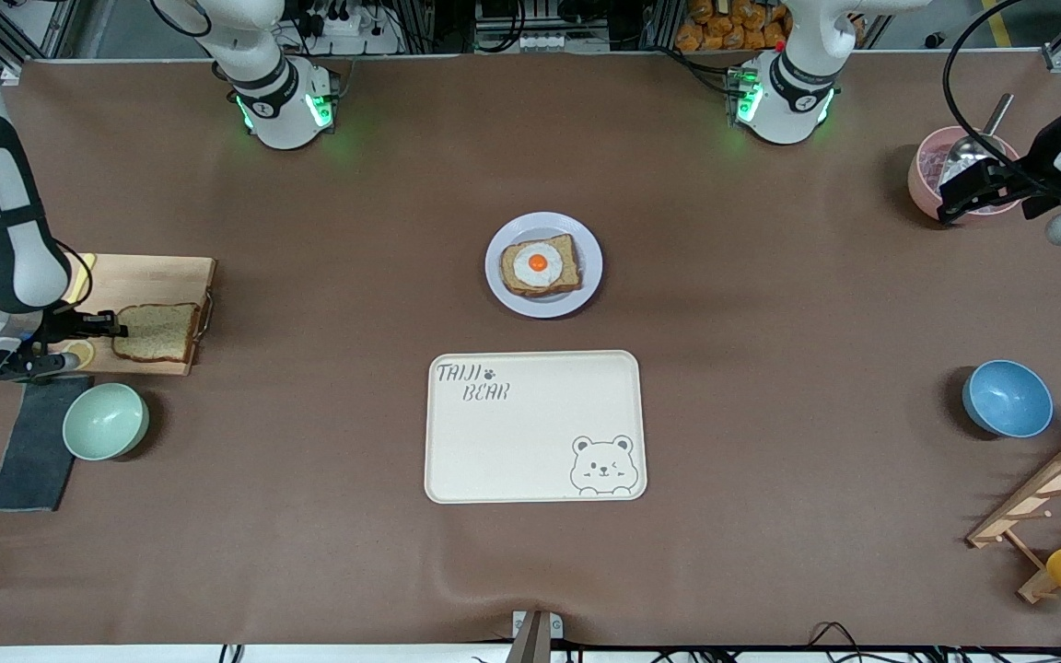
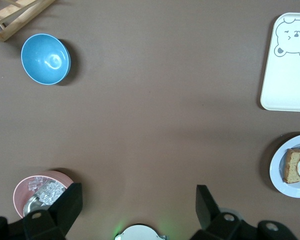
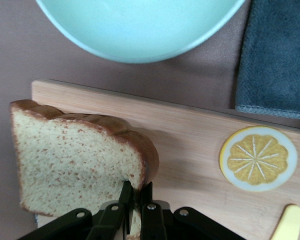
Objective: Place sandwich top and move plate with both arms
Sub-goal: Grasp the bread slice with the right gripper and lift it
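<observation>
Tray empty, plate with egg toast just above it; bread on board at right arm's end, right gripper pinching its crust edge; light, soft, bends easily. Left gripper wide open, waiting over pink bowl

Plate and bear tray cut by left wrist view's edge; mint bowl likewise in the right's

A brown mat covers the worktop, lit evenly from above. Along its edge farthest from the front camera stand aluminium frame rails, cables and a shelf of orange packets.
</observation>
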`<state>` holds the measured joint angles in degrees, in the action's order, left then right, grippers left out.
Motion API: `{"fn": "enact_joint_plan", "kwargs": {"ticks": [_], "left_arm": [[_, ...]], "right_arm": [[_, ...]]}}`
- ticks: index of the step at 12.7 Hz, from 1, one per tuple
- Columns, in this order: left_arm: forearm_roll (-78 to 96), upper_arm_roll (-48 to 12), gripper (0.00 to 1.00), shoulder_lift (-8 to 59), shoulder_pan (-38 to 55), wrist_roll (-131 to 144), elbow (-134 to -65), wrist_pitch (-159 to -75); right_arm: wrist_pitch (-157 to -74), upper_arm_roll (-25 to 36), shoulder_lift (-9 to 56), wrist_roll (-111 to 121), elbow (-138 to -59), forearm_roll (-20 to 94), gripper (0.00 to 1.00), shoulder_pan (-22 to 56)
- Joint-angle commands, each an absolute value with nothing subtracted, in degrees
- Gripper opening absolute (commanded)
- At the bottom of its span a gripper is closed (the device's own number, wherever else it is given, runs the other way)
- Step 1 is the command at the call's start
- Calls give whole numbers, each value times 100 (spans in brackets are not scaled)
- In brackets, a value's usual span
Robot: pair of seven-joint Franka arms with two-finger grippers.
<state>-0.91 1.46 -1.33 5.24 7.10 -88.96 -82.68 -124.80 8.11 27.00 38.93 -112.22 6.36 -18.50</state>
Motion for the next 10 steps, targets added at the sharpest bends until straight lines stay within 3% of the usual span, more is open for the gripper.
{"fn": "enact_joint_plan", "kwargs": {"ticks": [1, 4, 10], "left_arm": [[-26, 114, 100, -237, 483, 747, -8982, -8227], [-26, 114, 100, -211, 483, 747, -8974, -8227], [-35, 123, 100, -220, 492, 756, -8921, -8218]], "right_arm": [[-12051, 721, 2435, 3981, -11040, 659, 0, -1942], [-11778, 695, 2067, 3973, -10969, 686, 0, -1899], [-10101, 80, 1934, 3911, -9985, 1326, 0, -1618]]}}
